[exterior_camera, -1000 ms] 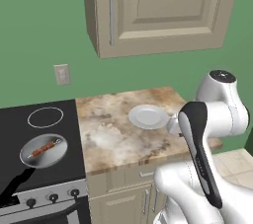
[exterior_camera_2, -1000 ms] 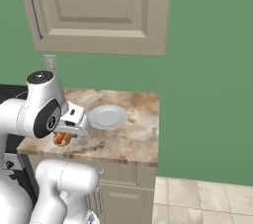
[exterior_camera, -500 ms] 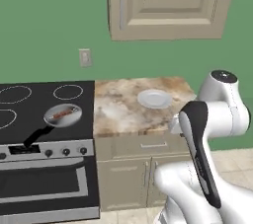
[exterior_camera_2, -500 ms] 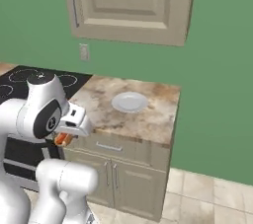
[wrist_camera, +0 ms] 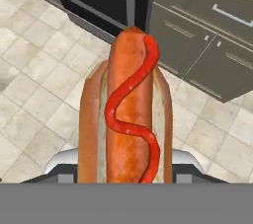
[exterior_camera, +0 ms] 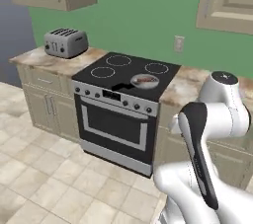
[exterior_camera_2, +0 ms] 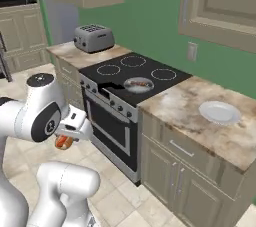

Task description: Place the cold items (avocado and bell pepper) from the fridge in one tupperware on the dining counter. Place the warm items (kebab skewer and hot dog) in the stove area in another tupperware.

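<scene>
the gripper (exterior_camera_2: 65, 140) is closed on the hot dog (wrist_camera: 126, 114), held low over the pale tiled floor (exterior_camera: 39, 178). beyond it stands the black stove (exterior_camera: 121, 104), a pan (exterior_camera: 143, 81) with the kebab skewer (exterior_camera_2: 140, 85) on its top. open floor spreads left of the stove; a marbled counter (exterior_camera_2: 210, 131) with a white plate (exterior_camera_2: 219, 112) runs right, and a toaster (exterior_camera: 65, 43) sits at the far left against the green wall (exterior_camera: 143, 16).

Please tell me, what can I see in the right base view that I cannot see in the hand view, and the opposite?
The right base view has the toaster, the pan with the kebab skewer on the stove, the white plate and the counter. The hand view alone gives the ketchup line on the sausage. Both share the hot dog in the gripper, the cabinets and the tiled floor.
</scene>
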